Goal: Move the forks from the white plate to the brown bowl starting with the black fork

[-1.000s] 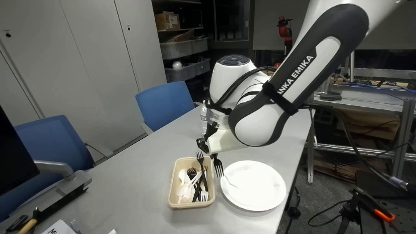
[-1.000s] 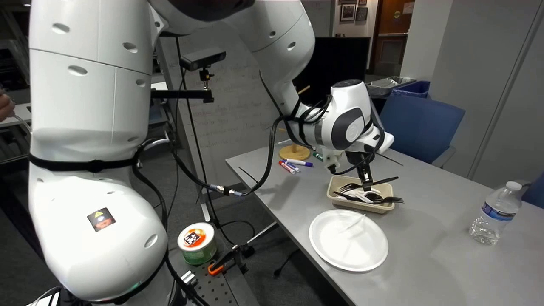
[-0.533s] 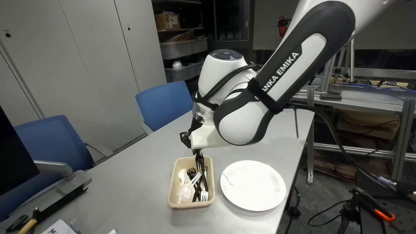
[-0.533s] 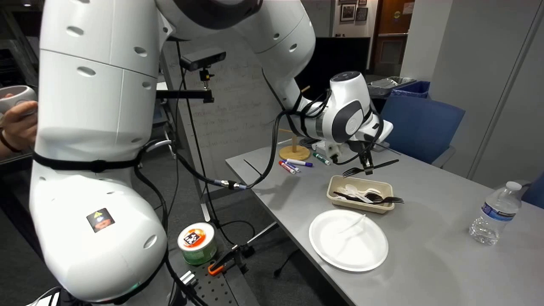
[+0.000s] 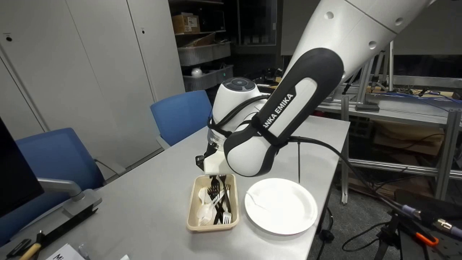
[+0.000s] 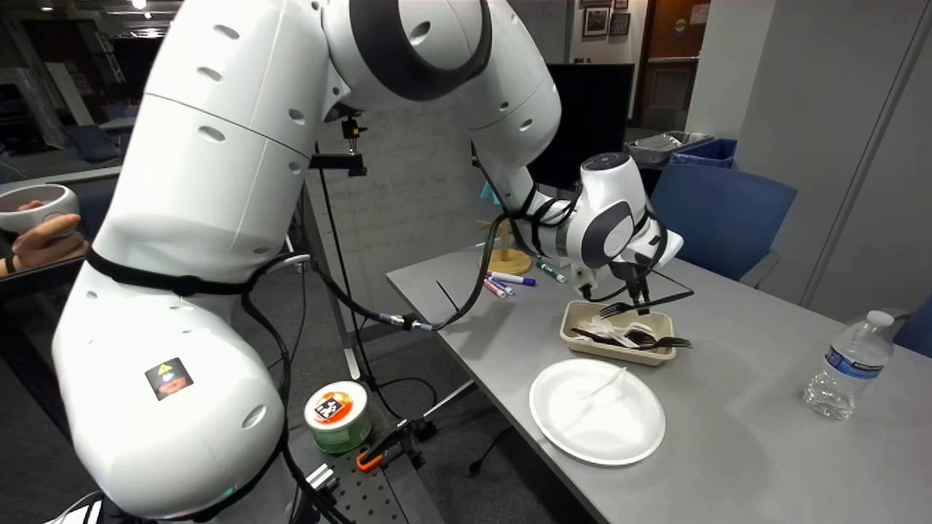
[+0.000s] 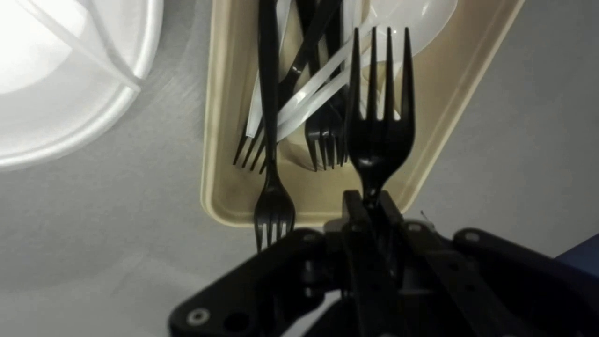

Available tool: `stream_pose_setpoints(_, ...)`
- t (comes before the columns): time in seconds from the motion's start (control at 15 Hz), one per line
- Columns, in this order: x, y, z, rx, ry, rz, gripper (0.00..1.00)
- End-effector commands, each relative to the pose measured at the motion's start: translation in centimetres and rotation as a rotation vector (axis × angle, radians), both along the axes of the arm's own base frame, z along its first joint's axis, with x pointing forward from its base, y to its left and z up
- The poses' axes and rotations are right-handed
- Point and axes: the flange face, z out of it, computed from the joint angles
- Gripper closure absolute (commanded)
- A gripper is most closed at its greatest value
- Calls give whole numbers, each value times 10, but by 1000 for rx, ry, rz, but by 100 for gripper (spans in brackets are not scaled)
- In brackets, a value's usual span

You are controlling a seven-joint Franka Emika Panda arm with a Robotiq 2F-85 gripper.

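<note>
Over one end of the tan tray [image 7: 210, 140], per the wrist view, the gripper [image 7: 370, 200] is clamped on the black fork [image 7: 380, 138] near its head, tines pointing along the tray's length. Beneath it lies black and white cutlery [image 7: 426, 18]; another black fork [image 7: 274, 203] overhangs the rim. In an exterior view, the white plate [image 5: 288, 218] sits just beside the tray, a white utensil [image 5: 253, 199] lying over its edge. In an exterior view, the held fork's handle reaches beyond the tray; a water bottle [image 6: 848, 367] stands upright, well apart.
</note>
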Motion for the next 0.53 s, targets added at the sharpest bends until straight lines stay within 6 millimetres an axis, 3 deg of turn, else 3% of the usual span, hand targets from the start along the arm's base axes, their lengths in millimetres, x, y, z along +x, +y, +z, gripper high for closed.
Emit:
stream_pose_setpoints(0.0,19,-13,-19,11,-8,-20,98)
stream_pose_setpoints(0.27,20,-22,-37,14,18,-37,98)
stream_pose_setpoints(0.33,19,-22,-40,14,25,-35,66)
stream_pose_setpoints(0.47,14,-21,-44,16,41,-26,60)
